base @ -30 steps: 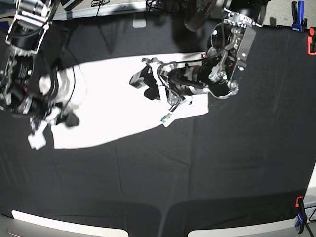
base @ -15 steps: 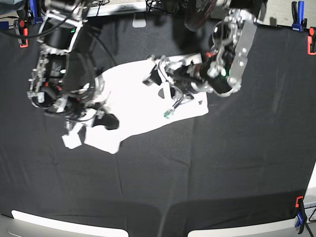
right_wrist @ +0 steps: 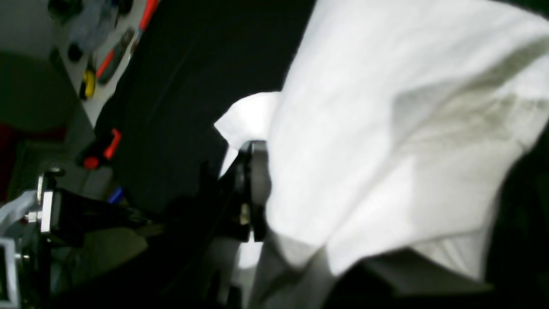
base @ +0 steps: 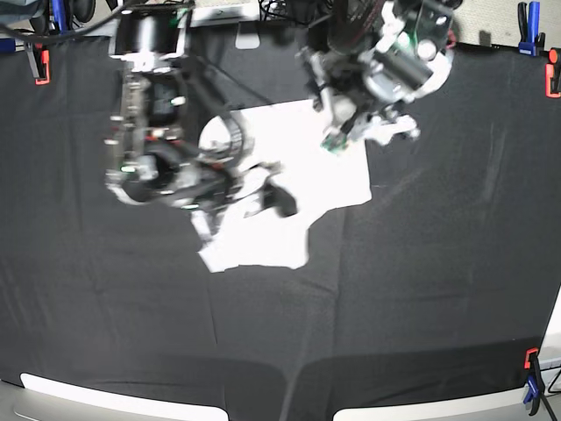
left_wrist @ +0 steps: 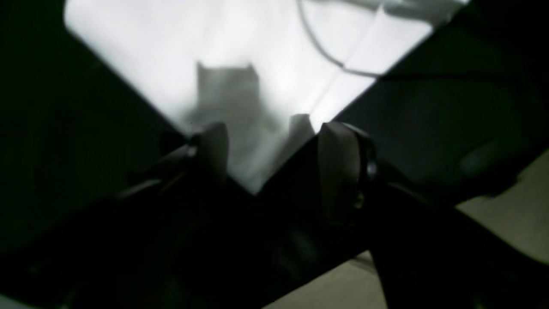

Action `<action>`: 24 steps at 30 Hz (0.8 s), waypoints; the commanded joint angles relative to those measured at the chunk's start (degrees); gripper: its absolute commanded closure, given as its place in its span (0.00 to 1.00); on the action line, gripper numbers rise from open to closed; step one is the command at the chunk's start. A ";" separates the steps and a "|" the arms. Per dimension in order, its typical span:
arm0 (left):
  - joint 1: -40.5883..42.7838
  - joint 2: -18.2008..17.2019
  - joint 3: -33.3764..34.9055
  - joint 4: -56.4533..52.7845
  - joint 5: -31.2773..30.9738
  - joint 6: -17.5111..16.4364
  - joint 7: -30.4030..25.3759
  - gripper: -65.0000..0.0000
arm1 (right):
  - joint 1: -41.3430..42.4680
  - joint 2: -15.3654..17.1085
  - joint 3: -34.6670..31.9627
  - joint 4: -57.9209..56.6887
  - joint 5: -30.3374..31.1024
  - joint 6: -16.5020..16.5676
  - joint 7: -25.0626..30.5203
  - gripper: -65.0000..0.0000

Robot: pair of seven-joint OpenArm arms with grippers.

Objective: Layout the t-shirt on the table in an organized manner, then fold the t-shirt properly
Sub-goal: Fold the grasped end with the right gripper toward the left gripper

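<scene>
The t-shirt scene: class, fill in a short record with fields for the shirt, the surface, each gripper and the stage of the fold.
shirt: white t-shirt, plain side up, partly doubled over
surface: the table, draped in black cloth
right gripper: shut on a lifted edge of the shirt
left gripper: jaws apart, above a corner of the shirt, holding nothing
clamps: orange clamp at the cloth's far edge
stage: fold under way, not finished

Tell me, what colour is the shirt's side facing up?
Plain white; no print shows on the t-shirt. The base view shows it best.
</scene>
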 commanded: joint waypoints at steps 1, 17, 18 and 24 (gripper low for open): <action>0.11 -0.76 0.04 1.22 1.79 2.12 -0.66 0.51 | 1.09 -1.09 -1.07 1.14 0.76 -0.20 0.98 1.00; 4.57 -6.51 0.04 1.27 15.19 12.26 3.19 0.51 | 0.98 -9.38 -8.07 1.14 -3.39 -0.35 0.98 0.59; 4.55 -6.51 0.04 1.27 15.19 12.26 3.19 0.51 | 0.98 -9.38 -8.87 1.14 -0.81 -0.35 0.98 0.59; 4.55 -6.54 0.04 1.27 18.60 12.28 3.67 0.51 | 1.03 -9.38 -12.31 1.14 4.28 0.81 0.98 0.59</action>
